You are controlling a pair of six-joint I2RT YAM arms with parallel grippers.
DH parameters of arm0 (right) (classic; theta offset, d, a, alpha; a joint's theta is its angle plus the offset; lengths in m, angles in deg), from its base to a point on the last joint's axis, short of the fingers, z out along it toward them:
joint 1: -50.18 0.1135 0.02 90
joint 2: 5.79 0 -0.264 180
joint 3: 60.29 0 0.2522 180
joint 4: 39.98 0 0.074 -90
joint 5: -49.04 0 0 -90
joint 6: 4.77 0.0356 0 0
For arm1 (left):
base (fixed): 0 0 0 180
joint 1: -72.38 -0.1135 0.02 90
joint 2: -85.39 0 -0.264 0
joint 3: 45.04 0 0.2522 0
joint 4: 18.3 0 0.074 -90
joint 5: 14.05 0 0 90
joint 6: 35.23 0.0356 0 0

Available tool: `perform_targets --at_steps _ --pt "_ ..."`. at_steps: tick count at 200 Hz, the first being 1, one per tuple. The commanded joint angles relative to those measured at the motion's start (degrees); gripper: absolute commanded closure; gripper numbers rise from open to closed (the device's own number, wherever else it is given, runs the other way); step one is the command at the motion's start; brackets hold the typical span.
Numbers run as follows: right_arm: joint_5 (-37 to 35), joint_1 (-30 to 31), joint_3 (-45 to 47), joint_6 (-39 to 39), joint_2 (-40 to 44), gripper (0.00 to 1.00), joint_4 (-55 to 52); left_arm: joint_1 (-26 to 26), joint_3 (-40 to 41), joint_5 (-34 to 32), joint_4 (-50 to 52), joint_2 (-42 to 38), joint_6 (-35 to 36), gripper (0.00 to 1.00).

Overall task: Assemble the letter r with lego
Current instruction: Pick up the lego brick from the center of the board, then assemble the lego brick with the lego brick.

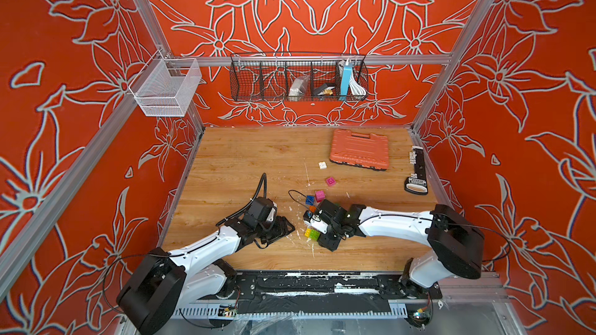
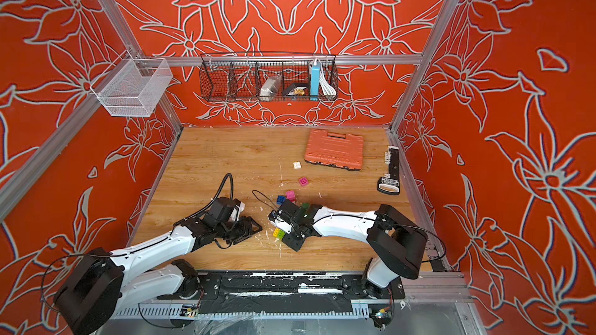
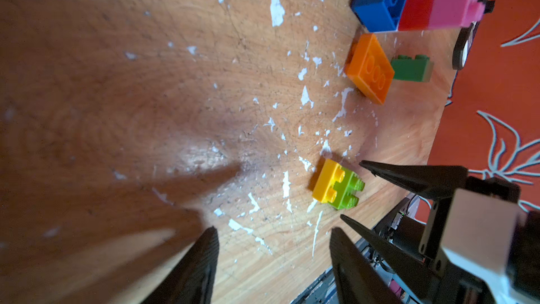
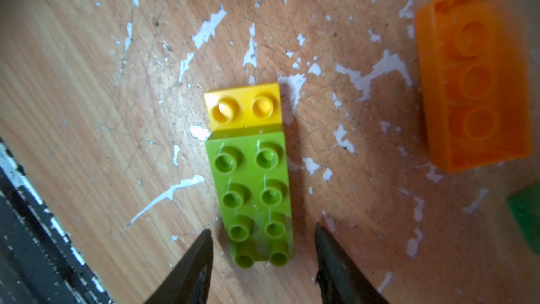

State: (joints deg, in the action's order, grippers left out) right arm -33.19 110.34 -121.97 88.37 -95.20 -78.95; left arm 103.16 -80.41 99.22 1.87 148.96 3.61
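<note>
Lego pair, a lime brick (image 4: 252, 200) joined to a yellow brick (image 4: 244, 106), lies flat near the front middle of the table (image 1: 232, 162). We see its long axis running straight out from the right gripper (image 4: 263, 228), whose fingers stand apart and flank its near end without touching. Our left gripper (image 3: 273, 228), farther off, is also parted and empty. We read no writing on either brick.

Red floral walls (image 1: 64, 124); aluminium frame (image 1: 322, 60); scuffed wooden tabletop (image 1: 242, 162); black wire basket (image 1: 298, 77).
</note>
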Motion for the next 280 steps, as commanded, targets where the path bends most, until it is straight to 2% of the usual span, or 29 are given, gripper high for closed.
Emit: perform_targets --at_steps 1,58,129,144,159,197,226,240,261,280 --pt "1.11 0.13 -0.77 -1.01 -0.15 0.45 0.69 0.33 -1.00 1.03 -1.25 1.13 0.71 0.43" --pt "1.63 0.26 -1.21 -1.60 -1.75 0.51 0.34 0.38 -1.14 1.69 -1.83 2.32 0.97 0.46" --pt "1.46 0.40 -1.32 -1.22 -1.06 0.71 -0.36 0.34 -1.25 1.67 -1.85 2.70 1.05 0.46" --pt "1.37 0.40 -1.43 -0.70 -0.14 0.80 -0.78 0.33 -1.41 1.34 -1.22 2.09 1.31 0.46" --pt "0.48 0.40 -1.78 0.59 1.76 1.00 -1.69 0.33 -1.92 0.42 0.44 0.62 2.10 0.46" --pt "-6.92 -0.23 -1.65 5.95 12.09 1.00 -3.42 0.33 -4.87 -4.81 7.37 -3.75 4.70 0.41" --pt "-9.68 -3.95 -4.56 9.26 18.13 1.00 -7.84 0.35 -7.01 -5.09 7.79 -1.99 5.60 0.40" --pt "-11.41 -5.84 -6.08 11.00 19.62 1.00 -9.84 0.34 -8.10 -4.49 7.07 -0.03 5.89 0.40" --pt "-18.06 -7.94 -9.13 15.45 20.08 1.00 -14.07 0.40 -10.20 -4.10 6.58 2.48 6.41 0.40" --pt "-16.73 -10.21 -11.80 16.42 18.81 1.00 -17.34 0.51 -12.89 -4.47 7.35 4.33 7.52 0.40"
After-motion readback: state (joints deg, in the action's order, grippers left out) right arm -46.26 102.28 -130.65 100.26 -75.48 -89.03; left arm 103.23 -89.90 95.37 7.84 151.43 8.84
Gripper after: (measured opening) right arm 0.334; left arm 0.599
